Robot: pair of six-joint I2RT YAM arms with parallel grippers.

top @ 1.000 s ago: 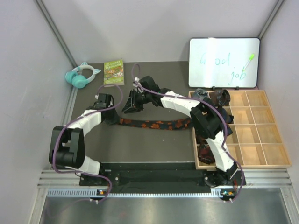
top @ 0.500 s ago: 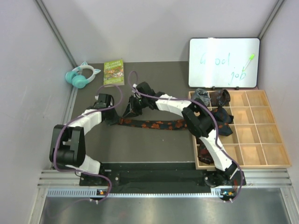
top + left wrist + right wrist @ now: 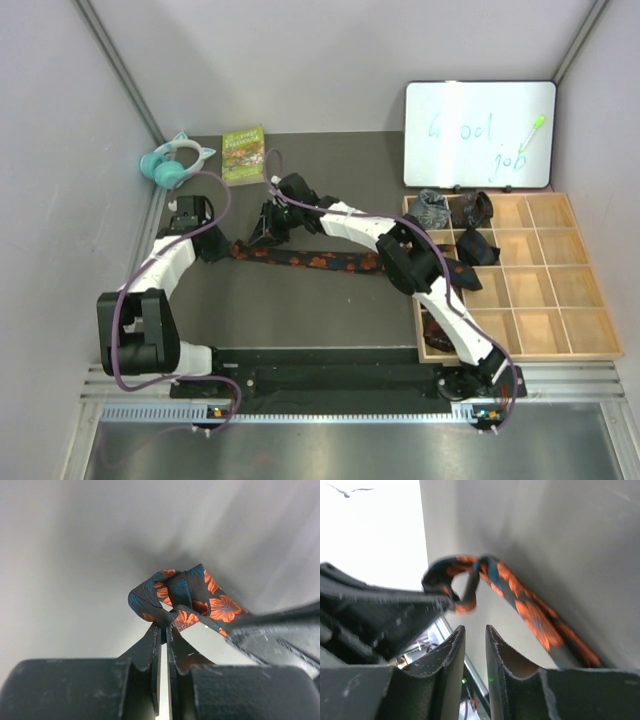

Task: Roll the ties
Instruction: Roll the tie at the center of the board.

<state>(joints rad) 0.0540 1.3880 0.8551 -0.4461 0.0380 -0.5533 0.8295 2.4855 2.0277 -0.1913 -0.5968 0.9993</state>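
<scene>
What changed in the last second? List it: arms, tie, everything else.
Both arms swung left. The left gripper, shut on the floral tie at its folded end, dragged it left toward the headphones, drawing the strip out straighter. The right gripper followed beside it, jaws slightly apart, holding nothing. The book, whiteboard and tray stayed put.

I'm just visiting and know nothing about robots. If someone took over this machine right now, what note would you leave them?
Left gripper: shut on the folded end of the flowered tie.
Right gripper: slightly open beside that fold, holding nothing.
Flowered tie: mostly stretched out flat, far end by the tray.
Done: a grey roll and a brown roll sit in the tray's back row.
Left: roll the flowered tie, then probably place it in a free compartment.
</scene>
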